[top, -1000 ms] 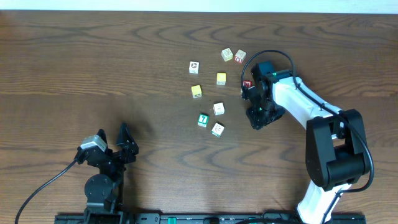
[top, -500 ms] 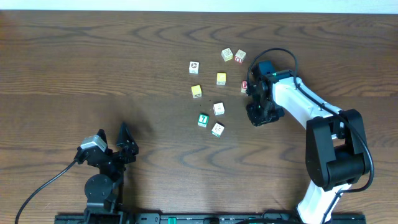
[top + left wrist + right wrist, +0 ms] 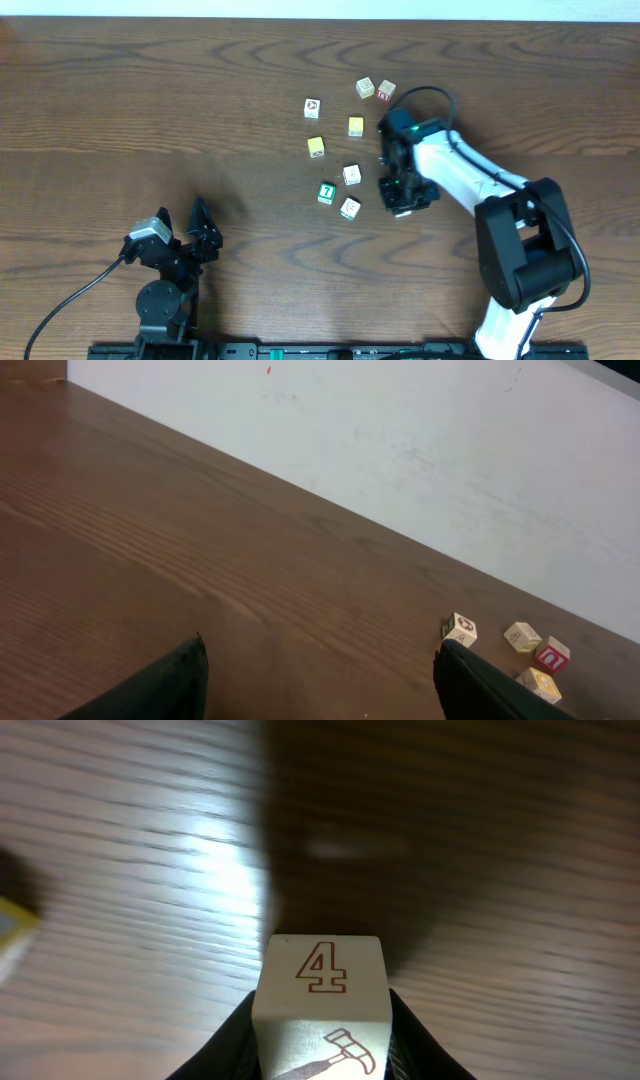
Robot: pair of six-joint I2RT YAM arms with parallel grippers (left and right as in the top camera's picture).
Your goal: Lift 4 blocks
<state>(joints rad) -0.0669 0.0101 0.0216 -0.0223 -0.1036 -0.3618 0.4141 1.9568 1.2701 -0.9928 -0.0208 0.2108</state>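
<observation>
The right jaws pinched a block [image 3: 320, 990] marked "4" by its sides, down at the worktop [image 3: 150, 100], not lifted. The green "7" block [image 3: 326, 192] lay nearby, waiting. The left jaws stood wide, parked well apart.

Dark wooden table [image 3: 150, 100], grain plain to see, its satin finish throwing back a pale glare. The small wooden blocks [image 3: 351, 175] have smooth printed faces; the cube [image 3: 320, 985] at the right wrist looks cream-painted, faintly glossy. The right arm [image 3: 460, 165] has glossy white plastic shells, while the left arm [image 3: 165, 275] is matt black. The far wall [image 3: 400, 440] is matt white.
</observation>
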